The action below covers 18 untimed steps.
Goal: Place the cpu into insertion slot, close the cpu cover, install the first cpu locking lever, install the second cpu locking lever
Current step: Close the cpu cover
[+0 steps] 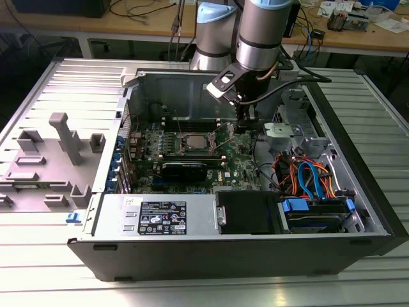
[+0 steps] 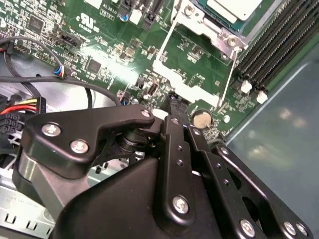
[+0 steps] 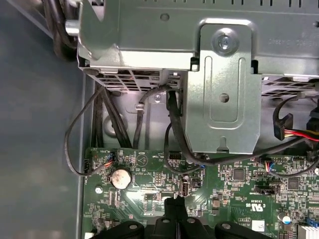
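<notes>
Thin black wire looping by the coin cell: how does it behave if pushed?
Likely floppy: the thin black wire hangs in a loose loop, so it should bend aside. Probably light, being so thin. It may spring back or snag, since one end looks plugged into the motherboard.

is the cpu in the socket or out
In: the cpu sits in the insertion slot, its pale metal top facing up.
</notes>
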Motion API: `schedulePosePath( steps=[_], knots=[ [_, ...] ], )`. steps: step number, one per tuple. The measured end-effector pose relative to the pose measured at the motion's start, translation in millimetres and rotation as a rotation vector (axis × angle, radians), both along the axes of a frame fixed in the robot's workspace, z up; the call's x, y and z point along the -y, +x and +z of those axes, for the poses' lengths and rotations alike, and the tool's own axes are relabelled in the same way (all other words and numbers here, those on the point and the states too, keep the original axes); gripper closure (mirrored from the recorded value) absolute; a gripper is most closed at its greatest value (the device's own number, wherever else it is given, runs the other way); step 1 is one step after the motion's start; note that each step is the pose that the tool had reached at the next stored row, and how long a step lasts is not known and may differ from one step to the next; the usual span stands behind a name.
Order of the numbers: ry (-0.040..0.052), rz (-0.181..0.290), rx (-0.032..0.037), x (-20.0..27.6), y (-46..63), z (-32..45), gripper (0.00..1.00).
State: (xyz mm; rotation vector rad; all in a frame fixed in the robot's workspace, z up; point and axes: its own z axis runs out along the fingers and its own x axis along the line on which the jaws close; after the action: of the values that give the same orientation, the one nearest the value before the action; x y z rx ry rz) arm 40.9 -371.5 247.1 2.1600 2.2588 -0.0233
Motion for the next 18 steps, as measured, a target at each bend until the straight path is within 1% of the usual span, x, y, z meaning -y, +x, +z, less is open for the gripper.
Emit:
schedulePosePath(
  steps=[1, 3, 12, 15, 17, 18],
  knots=[
    [0.0001, 0.002, -0.0022, 0.3, 0.0, -0.2, 0.89],
    [-0.0003, 0.005, -0.0043, 0.7, -0.1, -0.3, 0.89],
    [-0.0001, 0.006, -0.0043, 0.9, -0.1, -0.3, 0.89],
    [-0.0001, 0.006, -0.0043, 2.3, -0.1, -0.3, 0.89],
    [0.0, 0.006, -0.0043, 4.3, -0.2, -0.5, 0.89],
    [0.0, 0.006, -0.0043, 4.4, -0.1, -0.6, 0.89]
  ],
)
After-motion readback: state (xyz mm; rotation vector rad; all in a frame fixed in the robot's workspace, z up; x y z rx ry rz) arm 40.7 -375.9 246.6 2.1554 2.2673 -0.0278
